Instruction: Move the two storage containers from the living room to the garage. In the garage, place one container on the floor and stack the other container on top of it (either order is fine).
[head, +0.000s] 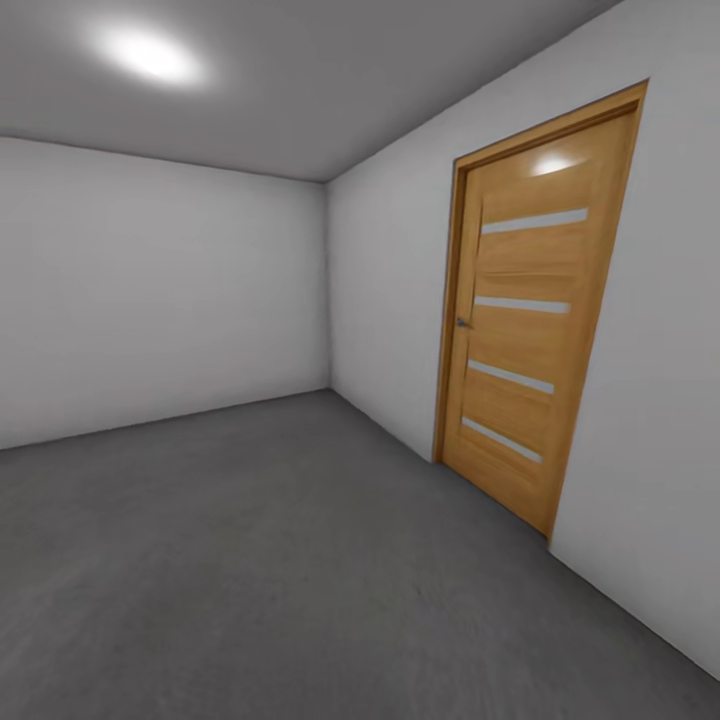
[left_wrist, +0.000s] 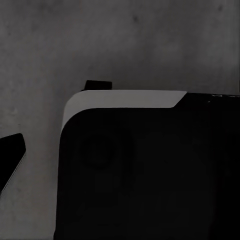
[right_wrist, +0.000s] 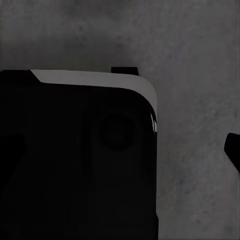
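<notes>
The left wrist view looks down past a big black body with a pale rounded edge (left_wrist: 125, 99), seemingly part of the robot itself, onto mottled dark grey floor (left_wrist: 150, 45); a black tip (left_wrist: 11, 155) juts in at one side, perhaps a finger, but whether the left gripper is open or closed cannot be told. The right wrist view is much the same: a black body with a pale rim (right_wrist: 95, 78) over the same concrete, and a small black tip (right_wrist: 234, 150) at the edge of the picture, so the right gripper's state cannot be told either. In the head view the robot faces a bare corner of the garage: dark grey floor (head: 300, 560) running back to pale grey walls (head: 150, 290), with a light glare on the ceiling (head: 150, 55). In the right-hand wall stands a closed wood door (head: 530, 330) in a wood frame, with four narrow pale strips across it and a small handle (head: 463, 323) on its left edge.
</notes>
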